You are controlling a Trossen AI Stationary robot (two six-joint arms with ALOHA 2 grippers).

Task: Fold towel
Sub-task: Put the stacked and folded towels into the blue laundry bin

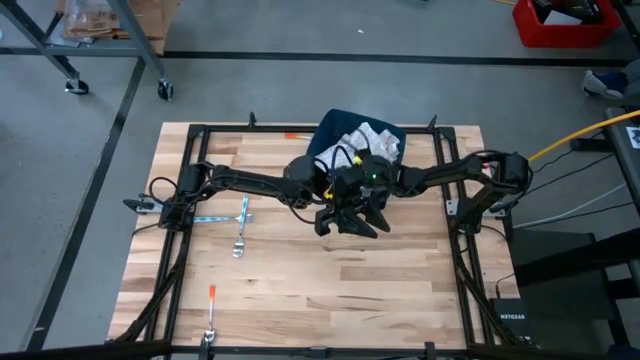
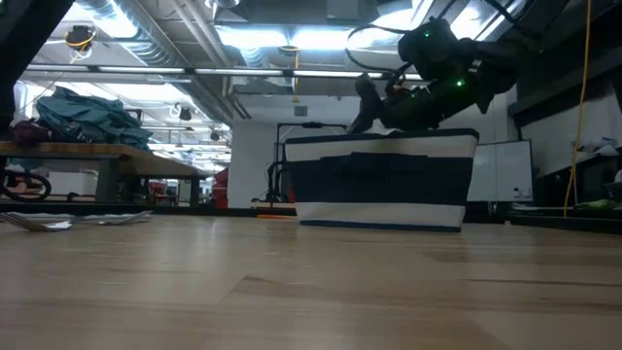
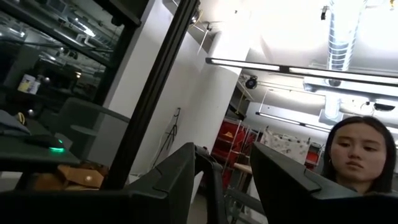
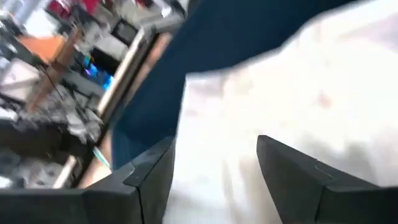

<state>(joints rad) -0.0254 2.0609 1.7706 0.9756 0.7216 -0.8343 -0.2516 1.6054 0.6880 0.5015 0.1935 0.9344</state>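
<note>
A crumpled white towel [image 1: 368,138] lies in a navy bag [image 1: 340,130] that stands at the middle of the table's far edge; in the low view the bag [image 2: 384,180] is navy with white bands. My right gripper [image 4: 214,149] is open, tipped down just over the towel [image 4: 298,93], with nothing between its fingers. My left gripper [image 3: 224,155] is open too. It is raised in front of the bag's near side [image 1: 350,220], points up into the room and holds nothing.
Pieces of cutlery with blue and orange handles lie on the left half of the wooden table. A black frame [image 1: 190,135] runs round the table. A person [image 3: 357,155] shows in the room beyond. Bare wood [image 1: 340,280] lies toward the near edge.
</note>
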